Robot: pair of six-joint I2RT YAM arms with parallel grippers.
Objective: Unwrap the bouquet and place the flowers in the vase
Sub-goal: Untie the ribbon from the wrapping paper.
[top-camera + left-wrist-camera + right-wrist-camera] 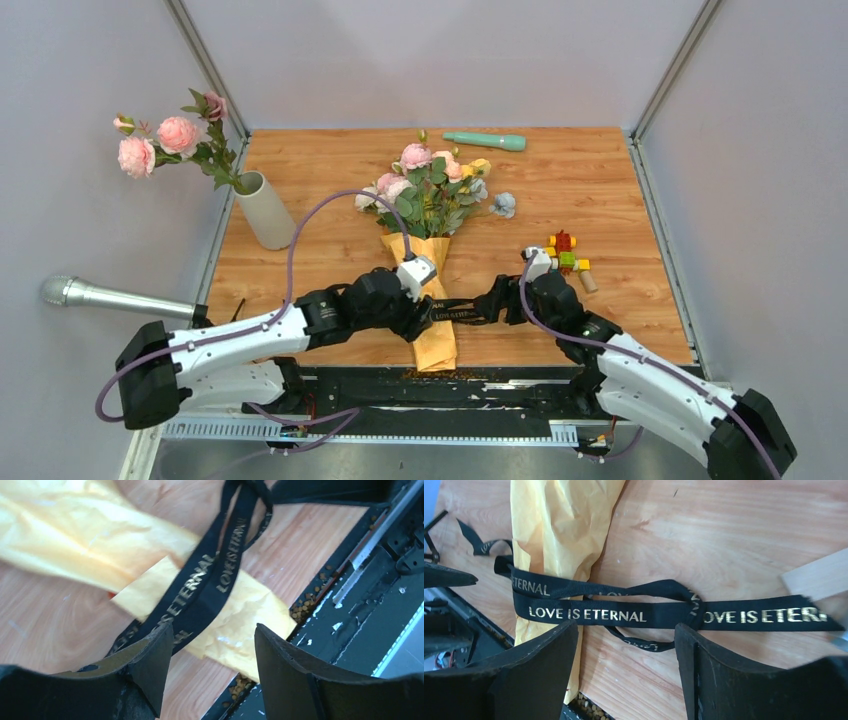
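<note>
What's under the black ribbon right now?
Under the ribbon: the orange paper of the bouquet and the wooden table. Stems inside the paper are covered, unseen.

The paper-wrapped bouquet lies on the counter, blooms away from me; the white vase, far left, holds pink flowers.

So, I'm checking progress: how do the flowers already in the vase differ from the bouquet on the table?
The flowers in the vase stand up, leaning left; the bouquet lies flat on the table. The vase flowers are unwrapped; the bouquet is wrapped in orange paper with a black ribbon round it. Both show pink blooms and green leaves.
</note>
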